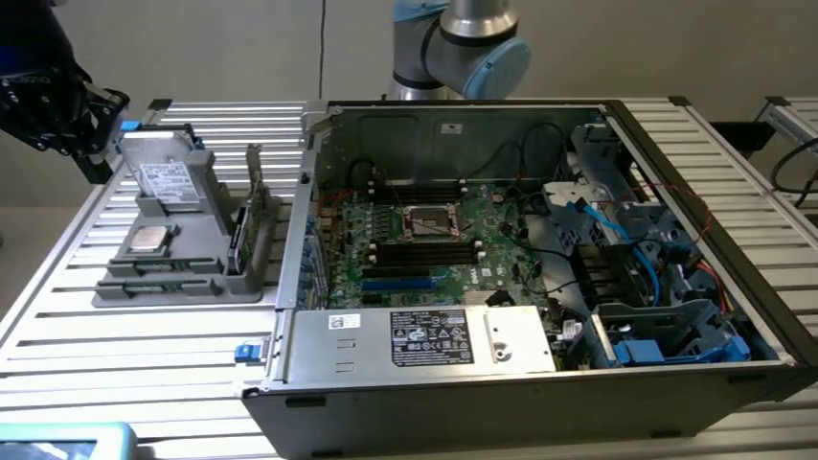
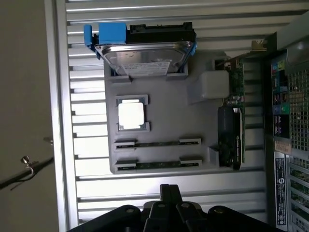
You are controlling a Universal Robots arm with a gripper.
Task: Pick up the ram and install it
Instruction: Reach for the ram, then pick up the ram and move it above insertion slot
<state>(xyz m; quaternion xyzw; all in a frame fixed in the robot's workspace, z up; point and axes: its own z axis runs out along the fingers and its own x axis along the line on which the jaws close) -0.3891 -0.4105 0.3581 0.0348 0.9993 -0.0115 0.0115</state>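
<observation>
One ram (image 2: 158,164): standing on edge in the end slot of the gray holder (image 2: 166,113), the slot nearest the gripper; thin top edge turned upward, probably to leave both flat faces free for a pinch.
Second stick (image 2: 158,143): parallel, one slot further in, near the processor (image 2: 132,116).
Gripper (image 2: 164,191): fingers pressed together, nothing between them; poised over the table slats (image 2: 120,186) just short of the holder.
Computer case (image 1: 383,402): laid on its side and open, keeping the black memory slots (image 1: 422,251) facing up for entry from above.
Progress: ram not yet lifted.
</observation>
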